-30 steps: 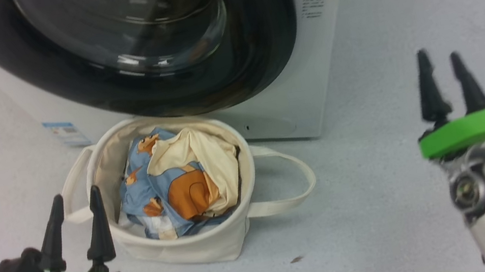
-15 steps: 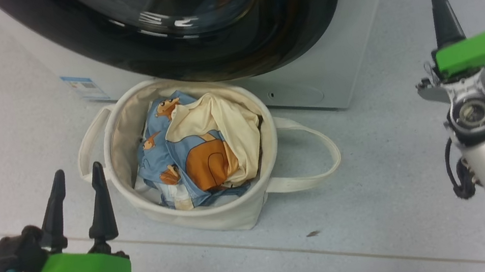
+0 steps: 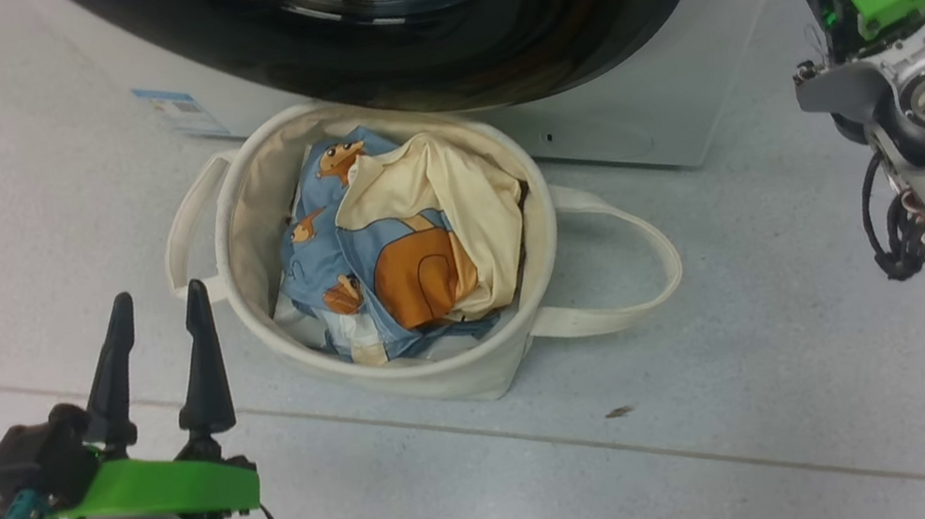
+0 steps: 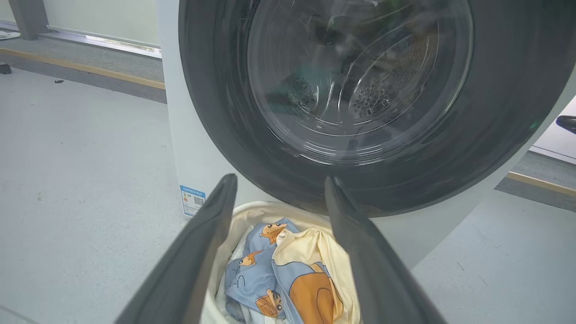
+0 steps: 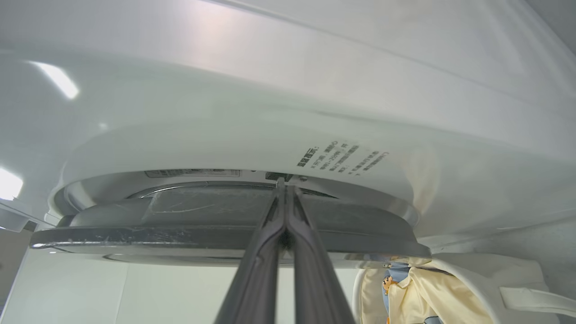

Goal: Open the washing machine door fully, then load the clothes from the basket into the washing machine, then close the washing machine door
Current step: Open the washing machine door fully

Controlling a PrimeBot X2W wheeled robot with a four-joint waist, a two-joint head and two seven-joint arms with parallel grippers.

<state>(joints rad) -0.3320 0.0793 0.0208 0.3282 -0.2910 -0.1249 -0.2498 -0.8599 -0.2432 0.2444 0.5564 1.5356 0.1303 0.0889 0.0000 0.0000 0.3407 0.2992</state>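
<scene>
The right fingers (image 5: 270,234) are pressed together into one thin blade, tips at the seam between the washing machine door (image 5: 180,216) and the washing machine (image 5: 270,112) front, likely to hook behind its rim. The left fingers (image 3: 204,372) hover spread, the basket (image 3: 240,184) of clothes (image 3: 416,268) just beyond their tips.

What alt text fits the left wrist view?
The left end effector, fingers spread open, points at the glossy black washing machine door, steel drum visible through its glass. Below, between the fingers, the cream basket holds blue and cream cartoon-print clothes.
</scene>
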